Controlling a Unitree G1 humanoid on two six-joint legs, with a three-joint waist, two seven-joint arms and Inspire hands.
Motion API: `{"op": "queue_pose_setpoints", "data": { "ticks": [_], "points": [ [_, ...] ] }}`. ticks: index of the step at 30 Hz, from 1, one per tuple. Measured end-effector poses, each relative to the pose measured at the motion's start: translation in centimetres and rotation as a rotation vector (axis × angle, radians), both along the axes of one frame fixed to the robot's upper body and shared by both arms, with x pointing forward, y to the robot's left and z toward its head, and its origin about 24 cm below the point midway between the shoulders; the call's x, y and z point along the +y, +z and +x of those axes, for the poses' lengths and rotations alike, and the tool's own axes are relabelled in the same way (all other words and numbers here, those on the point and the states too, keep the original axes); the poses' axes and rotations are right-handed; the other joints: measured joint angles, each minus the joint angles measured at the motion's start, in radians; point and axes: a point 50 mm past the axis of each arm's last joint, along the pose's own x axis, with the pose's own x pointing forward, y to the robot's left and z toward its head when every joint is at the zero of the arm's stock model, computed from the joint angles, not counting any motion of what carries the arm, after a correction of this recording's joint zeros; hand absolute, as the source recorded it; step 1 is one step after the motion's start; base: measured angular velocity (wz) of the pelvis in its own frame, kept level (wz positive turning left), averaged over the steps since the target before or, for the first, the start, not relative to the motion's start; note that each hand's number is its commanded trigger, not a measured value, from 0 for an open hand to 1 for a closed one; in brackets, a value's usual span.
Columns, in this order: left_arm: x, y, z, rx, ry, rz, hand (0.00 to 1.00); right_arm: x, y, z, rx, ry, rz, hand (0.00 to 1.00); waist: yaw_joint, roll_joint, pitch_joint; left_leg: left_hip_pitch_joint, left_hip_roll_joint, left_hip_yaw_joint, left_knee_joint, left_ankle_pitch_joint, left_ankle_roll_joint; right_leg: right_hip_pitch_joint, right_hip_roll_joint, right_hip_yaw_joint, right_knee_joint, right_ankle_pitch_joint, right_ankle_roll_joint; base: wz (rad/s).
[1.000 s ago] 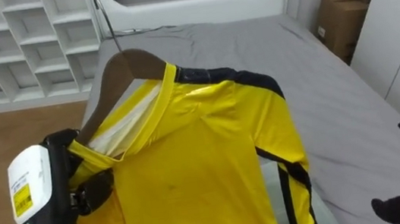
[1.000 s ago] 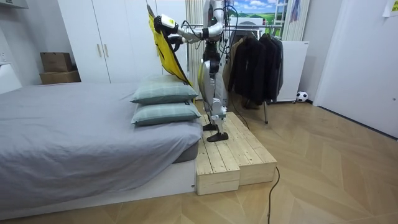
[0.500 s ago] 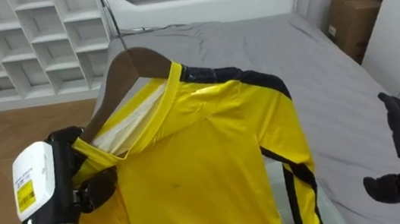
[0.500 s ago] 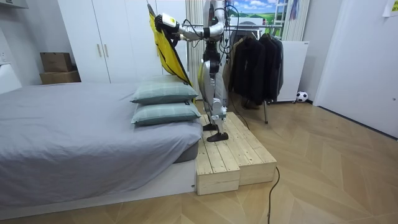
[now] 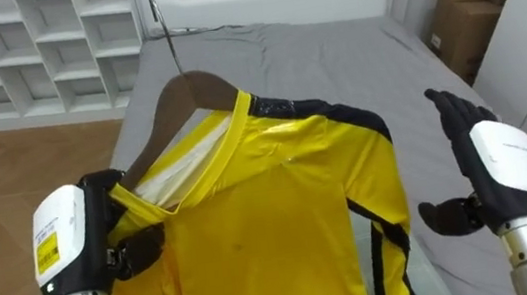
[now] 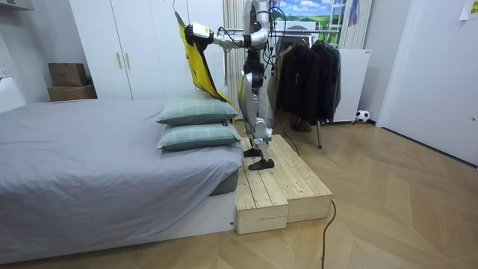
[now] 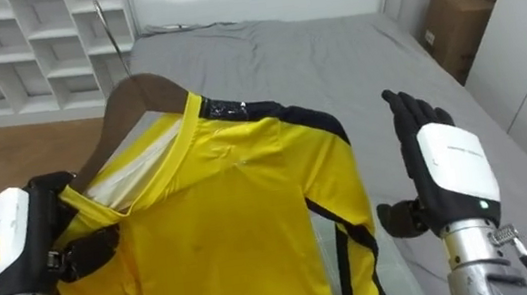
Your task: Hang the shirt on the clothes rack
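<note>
Yellow shirt (image 5: 282, 216) draped over the wooden hanger (image 5: 177, 103), held up in the air above the grey bed (image 5: 333, 58). Left hand (image 5: 105, 248) clamped on the yellow shirt at the shoulder, right at the hanger's end. Right hand (image 5: 487, 165) up beside the shirt, fingers straight and apart, touching nothing. Metal hook (image 5: 163, 24) poking up free at the top.

Standing on the wooden step (image 6: 276, 187) next to the bed, with the clothes rail (image 6: 299, 33) and the dark coats (image 6: 306, 75) behind the back.

To do this step well:
- Bring the right hand in and take hold of the cloth at the shirt's other shoulder, to stop any sliding.
- Hold tight with the left hand until then.
- Turn slowly toward the rail.
- Lift the hook higher than the bar, then lower it down onto a bare spot beside the coats.
- Let go only with the hook safely on the bar.
- Watch out for the loose collar on the left side, likely to slip.
</note>
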Motion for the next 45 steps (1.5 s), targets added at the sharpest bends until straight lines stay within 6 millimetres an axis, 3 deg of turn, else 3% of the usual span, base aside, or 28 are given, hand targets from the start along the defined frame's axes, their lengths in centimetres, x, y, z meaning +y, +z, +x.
{"op": "queue_pose_setpoints", "data": {
  "ticks": [19,27,37,45],
  "points": [
    [-1.7,1.2,0.3,-0.046,-0.076,0.047,1.0,2.5,4.1,-0.2,-0.13,0.158,-0.062,0.0,0.015,0.007,0.0008,-0.013,0.001,0.004,0.001,0.0,0.0,-0.011,-0.001,-0.002,0.01,-0.001,0.001,-0.01],
    [-2.1,1.1,0.3,-0.042,-0.09,0.046,1.0,2.6,4.2,-0.2,-0.13,0.162,-0.069,0.0,0.017,0.012,0.0029,-0.014,0.001,0.005,0.001,0.0,0.0,-0.011,-0.001,-0.001,0.007,-0.001,0.001,0.0],
    [-3.3,0.8,0.2,-0.02,-0.139,0.041,1.0,4.2,3.2,-0.2,-0.036,0.241,-0.071,0.0,0.02,0.014,0.0015,-0.013,0.0,0.005,0.001,0.0,0.0,-0.013,-0.001,-0.001,0.007,-0.001,0.001,0.0],
    [-3.5,0.4,0.3,0.023,-0.153,0.044,1.0,4.3,2.8,-0.2,0.024,0.249,-0.073,0.0,0.022,0.018,-0.0018,-0.003,0.001,0.005,0.0,0.0,0.0,-0.007,-0.002,-0.004,0.01,-0.001,0.001,0.0]
  ]
}}
